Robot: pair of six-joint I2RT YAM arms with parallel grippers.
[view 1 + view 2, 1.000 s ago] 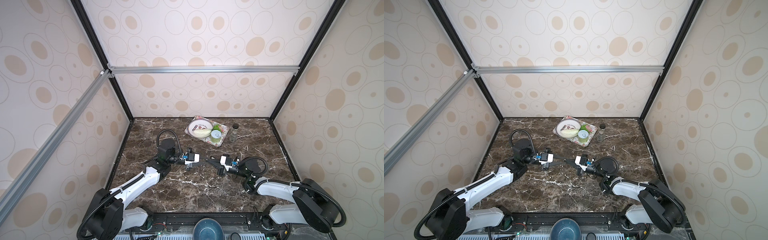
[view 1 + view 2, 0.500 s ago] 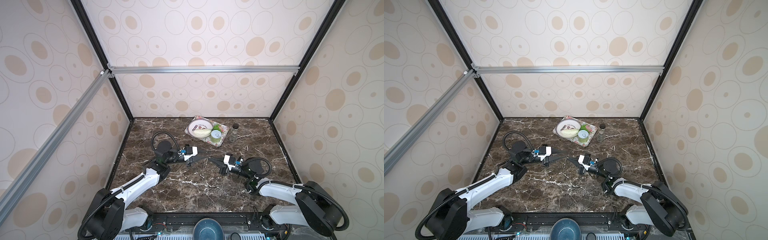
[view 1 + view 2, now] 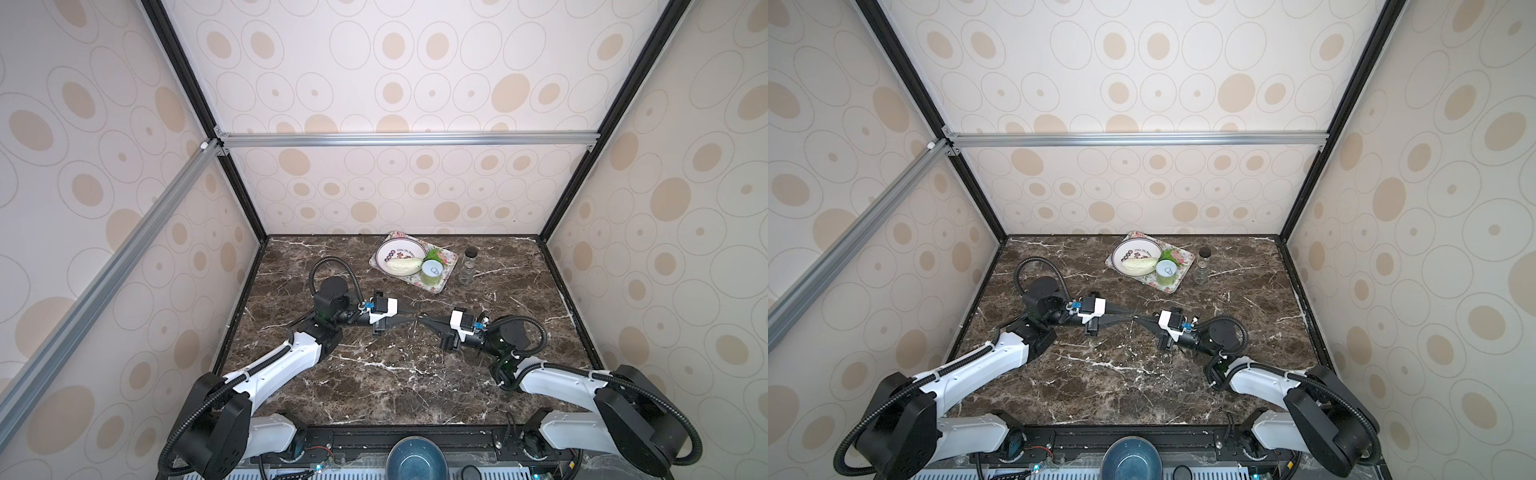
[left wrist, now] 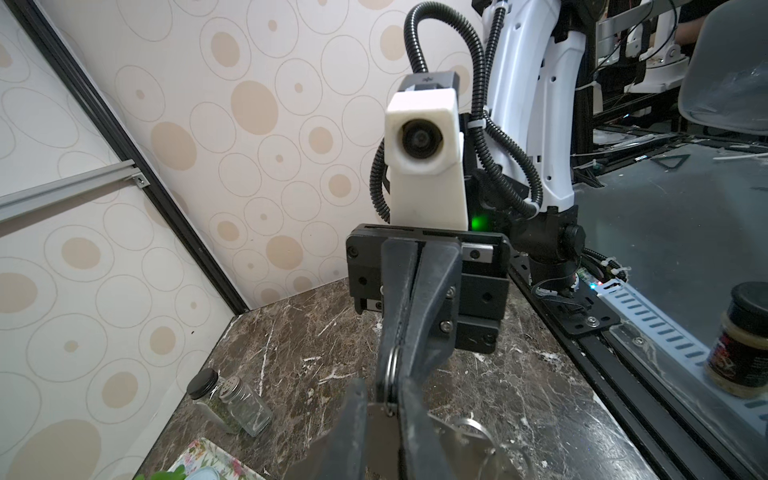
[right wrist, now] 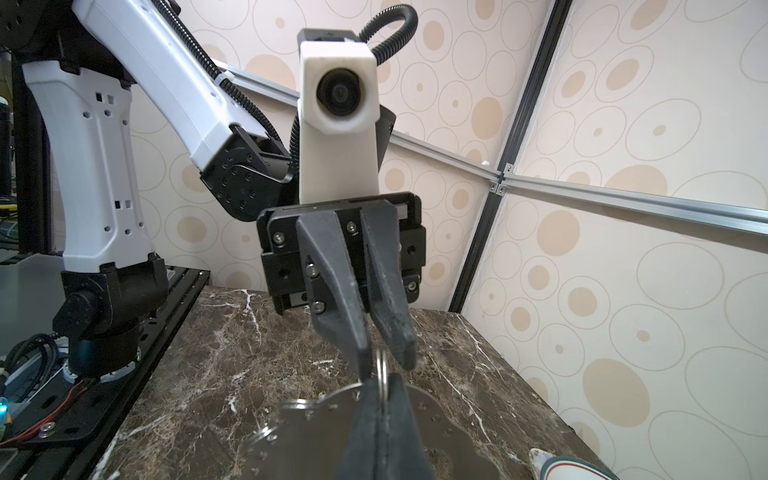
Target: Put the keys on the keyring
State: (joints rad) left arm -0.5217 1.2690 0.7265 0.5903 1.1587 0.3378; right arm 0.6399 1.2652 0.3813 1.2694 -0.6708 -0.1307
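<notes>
Between tapered black right fingers (image 5: 360, 436), thin wire ring (image 5: 383, 365), flat perforated grey keyring (image 5: 316, 424)

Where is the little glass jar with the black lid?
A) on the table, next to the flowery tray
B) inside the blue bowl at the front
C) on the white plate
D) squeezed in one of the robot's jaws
A: in both top views the glass jar stands on the marble table beside the flowery tray, not on it.

No lettering can be read
The white plate (image 3: 399, 246) bears small dark and red print, too small to read; the label on the spice jar (image 4: 737, 357) is blurred
</notes>
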